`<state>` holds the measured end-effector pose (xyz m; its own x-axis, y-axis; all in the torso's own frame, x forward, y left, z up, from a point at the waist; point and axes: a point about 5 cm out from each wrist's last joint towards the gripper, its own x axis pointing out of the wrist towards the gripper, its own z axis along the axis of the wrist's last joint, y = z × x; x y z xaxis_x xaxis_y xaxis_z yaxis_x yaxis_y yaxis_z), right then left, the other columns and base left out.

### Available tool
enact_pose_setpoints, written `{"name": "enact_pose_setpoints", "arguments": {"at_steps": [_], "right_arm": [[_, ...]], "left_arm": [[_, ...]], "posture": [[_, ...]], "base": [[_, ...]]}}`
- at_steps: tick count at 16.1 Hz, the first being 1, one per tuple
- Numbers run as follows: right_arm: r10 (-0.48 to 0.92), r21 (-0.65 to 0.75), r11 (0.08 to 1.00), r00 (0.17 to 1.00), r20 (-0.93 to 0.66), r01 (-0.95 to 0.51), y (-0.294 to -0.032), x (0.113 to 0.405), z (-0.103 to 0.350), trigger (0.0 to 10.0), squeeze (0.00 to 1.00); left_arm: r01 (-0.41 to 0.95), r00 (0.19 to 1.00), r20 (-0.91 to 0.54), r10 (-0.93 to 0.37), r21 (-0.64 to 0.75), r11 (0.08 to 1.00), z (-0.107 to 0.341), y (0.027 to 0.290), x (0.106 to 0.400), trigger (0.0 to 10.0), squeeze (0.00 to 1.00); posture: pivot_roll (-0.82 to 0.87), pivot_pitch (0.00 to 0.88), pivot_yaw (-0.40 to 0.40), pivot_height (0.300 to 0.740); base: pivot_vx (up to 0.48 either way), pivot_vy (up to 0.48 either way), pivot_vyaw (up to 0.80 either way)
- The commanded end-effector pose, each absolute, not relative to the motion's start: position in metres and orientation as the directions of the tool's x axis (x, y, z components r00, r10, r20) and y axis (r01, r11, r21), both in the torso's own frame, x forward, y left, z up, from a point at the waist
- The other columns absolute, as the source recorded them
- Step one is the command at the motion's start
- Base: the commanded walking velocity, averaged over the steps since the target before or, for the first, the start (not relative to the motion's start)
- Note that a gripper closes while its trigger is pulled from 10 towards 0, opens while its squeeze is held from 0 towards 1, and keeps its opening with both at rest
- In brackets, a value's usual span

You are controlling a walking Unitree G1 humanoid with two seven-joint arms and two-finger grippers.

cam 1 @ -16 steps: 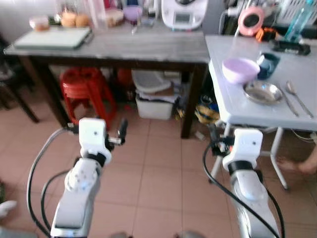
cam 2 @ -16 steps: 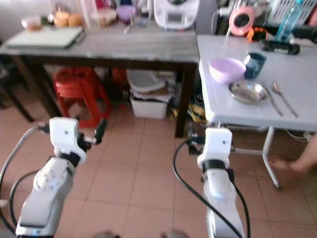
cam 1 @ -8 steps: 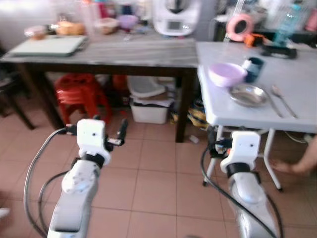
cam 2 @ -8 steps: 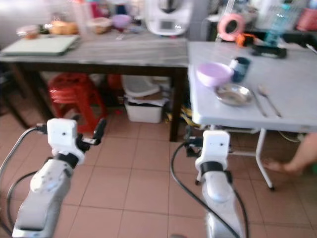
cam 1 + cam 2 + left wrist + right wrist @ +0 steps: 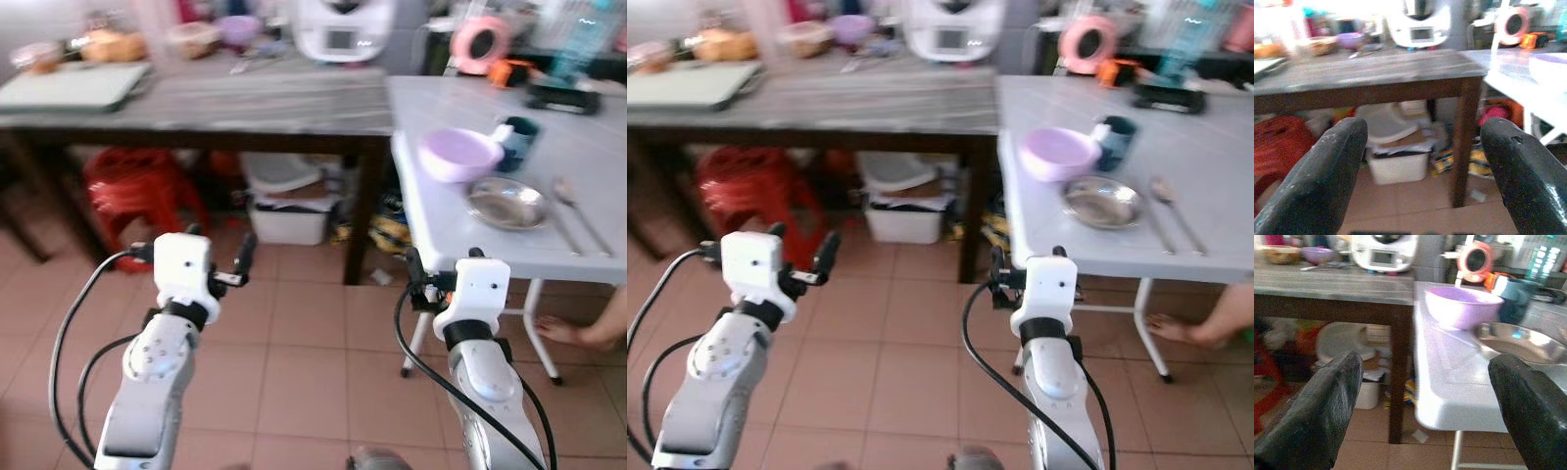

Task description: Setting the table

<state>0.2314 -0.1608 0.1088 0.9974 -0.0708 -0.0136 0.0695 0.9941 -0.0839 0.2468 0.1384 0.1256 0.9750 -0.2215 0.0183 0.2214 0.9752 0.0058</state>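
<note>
STEP: approach white table (image 5: 460, 211) at 2 o'clock | LEFT gripper (image 5: 1420, 171): spread wide, empty | RIGHT gripper (image 5: 1422, 406): spread wide, empty | ADVICE: square up before reaching purple bowl (image 5: 458, 154).

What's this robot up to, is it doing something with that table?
Nothing is being handled yet. The robot stands on the tiled floor facing a white table, both arms raised in front of it. Its left hand and right hand are open and empty. On the table sit a purple bowl, a metal plate, a dark cup and a spoon. A person's foot shows by the table leg.
</note>
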Motion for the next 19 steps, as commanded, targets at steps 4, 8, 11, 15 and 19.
{"name": "enact_pose_setpoints", "arguments": {"at_steps": [4, 8, 11, 15, 19], "right_arm": [[-0.077, -0.088, 0.993, 0.997, 0.015, 0.078, -0.164, 0.242, 0.117, 10.0, 0.00], [-0.060, -0.090, 0.994, 0.998, 0.022, 0.062, -0.163, 0.245, 0.118, 10.0, 0.00], [-0.051, -0.092, 0.994, 0.998, 0.021, 0.052, -0.161, 0.245, 0.118, 10.0, 0.00], [-0.052, -0.091, 0.994, 0.999, 0.017, 0.053, -0.164, 0.240, 0.117, 10.0, 0.00], [-0.062, -0.103, 0.993, 0.998, 0.017, 0.063, -0.168, 0.231, 0.118, 10.0, 0.00]], "left_arm": [[0.260, 0.966, 0.018, -0.259, -0.010, 0.966, 0.127, 0.131, 0.249, 10.0, 0.00], [0.241, 0.970, 0.001, -0.241, -0.026, 0.970, 0.125, 0.129, 0.250, 10.0, 0.00], [0.221, 0.975, -0.003, -0.221, -0.025, 0.975, 0.124, 0.131, 0.250, 10.0, 0.00], [0.198, 0.980, -0.006, -0.198, -0.008, 0.980, 0.125, 0.134, 0.250, 10.0, 0.00], [0.152, 0.987, -0.048, -0.150, 0.022, 0.988, 0.124, 0.149, 0.241, 10.0, 0.00]], "posture": [[-0.02, 0.000, 0.027, 0.740], [-0.02, 0.000, 0.020, 0.740], [-0.02, 0.000, 0.018, 0.740], [-0.03, 0.000, 0.019, 0.740], [-0.03, 0.000, 0.023, 0.740]], "base": [[0.470, 0.000, -0.60], [0.321, 0.000, -0.47], [0.000, 0.000, 0.00], [0.000, -0.407, 0.00], [0.000, -0.445, 0.00]]}}
